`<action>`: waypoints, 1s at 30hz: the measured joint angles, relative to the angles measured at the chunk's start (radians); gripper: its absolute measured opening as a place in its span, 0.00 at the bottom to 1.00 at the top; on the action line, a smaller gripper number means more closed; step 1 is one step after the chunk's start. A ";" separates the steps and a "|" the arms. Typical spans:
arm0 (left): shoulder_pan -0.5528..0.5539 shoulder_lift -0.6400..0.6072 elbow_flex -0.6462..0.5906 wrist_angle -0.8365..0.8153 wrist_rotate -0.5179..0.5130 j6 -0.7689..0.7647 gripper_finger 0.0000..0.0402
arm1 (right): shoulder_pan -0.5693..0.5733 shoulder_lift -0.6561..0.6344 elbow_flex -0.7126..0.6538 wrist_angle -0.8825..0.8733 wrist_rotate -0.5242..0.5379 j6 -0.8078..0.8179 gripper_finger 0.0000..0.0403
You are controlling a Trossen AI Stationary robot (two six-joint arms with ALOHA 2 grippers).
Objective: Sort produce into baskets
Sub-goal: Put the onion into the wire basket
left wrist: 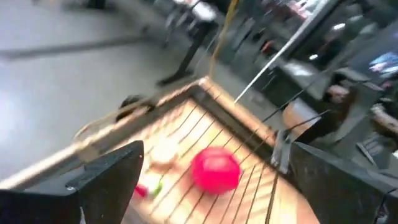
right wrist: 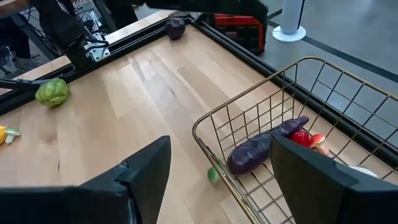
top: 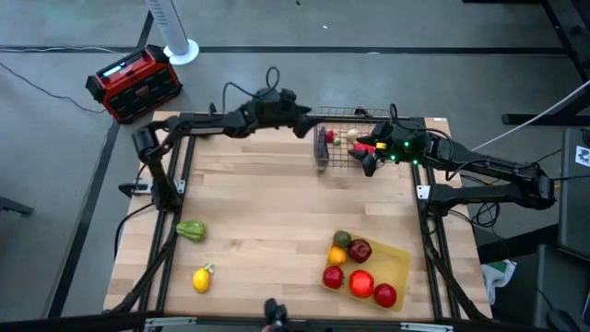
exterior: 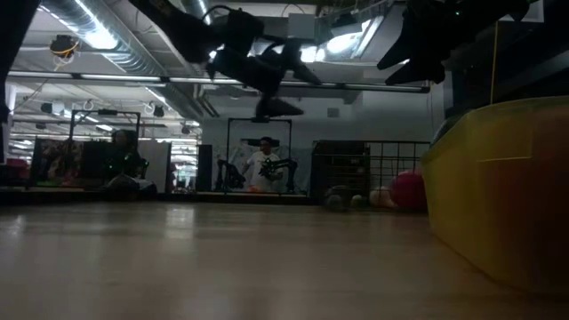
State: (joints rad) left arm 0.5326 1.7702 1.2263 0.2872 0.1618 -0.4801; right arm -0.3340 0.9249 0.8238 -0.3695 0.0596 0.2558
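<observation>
From above, the wire basket (top: 343, 138) sits at the far edge of the table (top: 277, 212), with the left gripper (top: 309, 124) at its left side and the right gripper (top: 367, 159) at its right. The yellow tray (top: 398, 263) at the near right corner holds red apples (top: 360, 284) and other fruit; a green pepper (top: 191, 231) and a lemon (top: 201, 278) lie loose on the left.

At table level, the tray's wall fills the right, and both arms hang overhead.

Past the left wrist's fingers (left wrist: 102, 177) — spread wide, holding nothing — a red fruit (left wrist: 216, 169) shows.

Past the right wrist's fingers (right wrist: 146, 171), also spread and empty, a purple eggplant (right wrist: 264, 146) lies in the basket beside a red pepper (right wrist: 303, 138).
</observation>
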 joint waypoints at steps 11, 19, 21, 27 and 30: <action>0.145 -0.191 0.000 -0.721 -0.115 -0.170 1.00 | 0.000 0.000 0.000 0.000 0.000 0.000 0.67; 0.273 -0.224 0.000 -1.142 -0.169 -0.169 1.00 | 0.000 0.000 0.000 0.000 0.000 0.000 0.67; 0.304 -0.225 -0.013 -1.210 -0.170 -0.187 1.00 | 0.000 0.000 0.000 0.000 0.000 0.000 0.67; 0.405 -0.224 -0.084 -1.241 -0.172 -0.255 1.00 | 0.000 0.000 0.000 0.000 0.000 0.000 0.67; 0.456 -0.224 -0.116 -1.239 -0.172 -0.285 1.00 | 0.000 0.000 0.000 0.000 0.000 0.000 0.67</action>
State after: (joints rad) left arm 0.9881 1.5463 1.1106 -0.9520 -0.0102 -0.7652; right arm -0.3340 0.9249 0.8238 -0.3693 0.0593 0.2558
